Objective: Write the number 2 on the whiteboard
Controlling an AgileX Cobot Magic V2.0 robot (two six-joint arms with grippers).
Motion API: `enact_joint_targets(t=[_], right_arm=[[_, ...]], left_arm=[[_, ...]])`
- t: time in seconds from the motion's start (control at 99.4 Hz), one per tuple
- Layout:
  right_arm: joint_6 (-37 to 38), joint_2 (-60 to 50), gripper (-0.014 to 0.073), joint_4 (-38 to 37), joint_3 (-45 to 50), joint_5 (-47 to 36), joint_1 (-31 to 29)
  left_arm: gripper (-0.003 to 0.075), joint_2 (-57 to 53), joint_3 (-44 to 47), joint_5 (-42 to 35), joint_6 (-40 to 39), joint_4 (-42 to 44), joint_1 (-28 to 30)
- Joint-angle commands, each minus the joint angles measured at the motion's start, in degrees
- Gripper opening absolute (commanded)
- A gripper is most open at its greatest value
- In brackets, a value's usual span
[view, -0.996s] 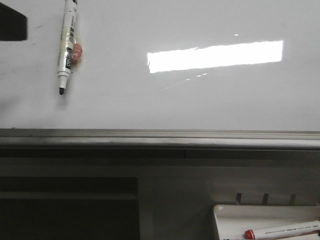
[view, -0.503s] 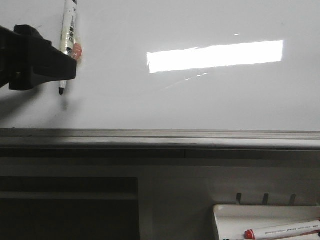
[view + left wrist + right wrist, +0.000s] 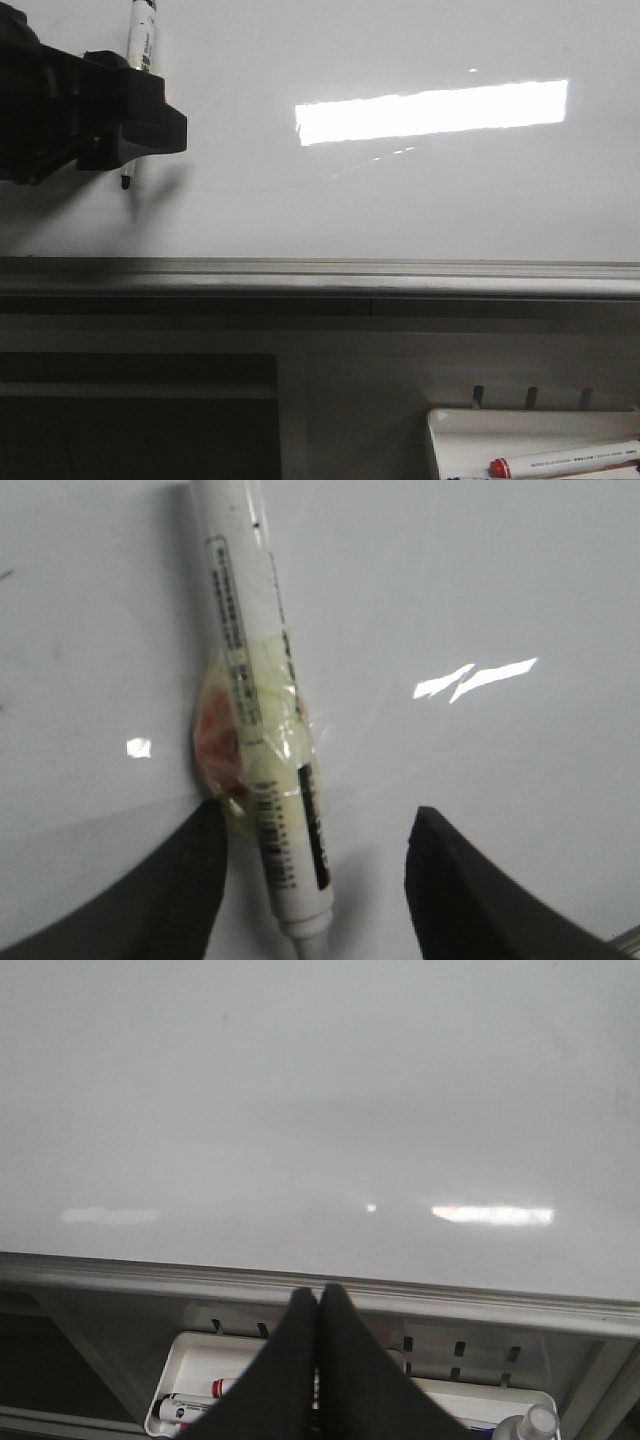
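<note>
left gripper (image 3: 312, 880) closing in on the black marker (image 3: 258, 695) stuck to the whiteboard (image 3: 400, 200)

the marker sits near the board's upper left corner, held there by a reddish magnet (image 3: 215, 745) taped to its barrel, its long axis nearly vertical, uncapped nib pointing down toward the grey lower edge. the left gripper's fingers (image 3: 180, 880) stand apart, one on each side of the lower barrel, not yet touching it as far as i can tell. to do this well, i judge the fingers should centre on the barrel just below the magnet, close squarely across it, then pull straight off the board so the nib does not smear. no digit is drawn yet. the right gripper (image 3: 320, 1360) has its fingers pressed together, empty, above the white pen tray (image 3: 200, 1355) at the lower right edge.
</note>
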Motion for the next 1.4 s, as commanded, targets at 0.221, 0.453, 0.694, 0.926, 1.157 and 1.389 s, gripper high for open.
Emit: enact_joint_targets(t=[0.221, 0.453, 0.694, 0.926, 1.157, 1.389], right_arm=[[-9.1, 2.4, -0.0050, 10.1, -2.0, -0.5, 0.2], [-21.9, 7.1, -0.0050, 27.3, -2.0, -3.9, 7.2], [-36.6, 15.9, 0.0185, 31.2, -2.0, -8.1, 18.7], [-51.5, 27.9, 0.0356, 36.2, -5.4, -15.2, 28.7], [-54.1, 40.2, 0.0356, 36.2, -13.0, -19.7, 34.8], [-54.1, 49.3, 0.0356, 36.2, -19.2, -18.3, 39.3]], left_arm=[[-0.0020, -0.7, -1.5, 3.6, -0.1, 5.8, -0.2], [-0.0020, -7.5, -1.5, 9.2, -0.1, 21.4, -0.2], [-0.0020, -15.6, -1.0, 14.8, -0.1, 41.7, -0.2], [-0.0020, -18.0, 0.8, 14.5, -0.1, 54.0, -3.6], [-0.0020, -18.0, 1.3, 14.4, -0.1, 58.9, -11.0], [-0.0020, -18.0, 1.3, 14.3, -0.1, 58.8, -11.7]])
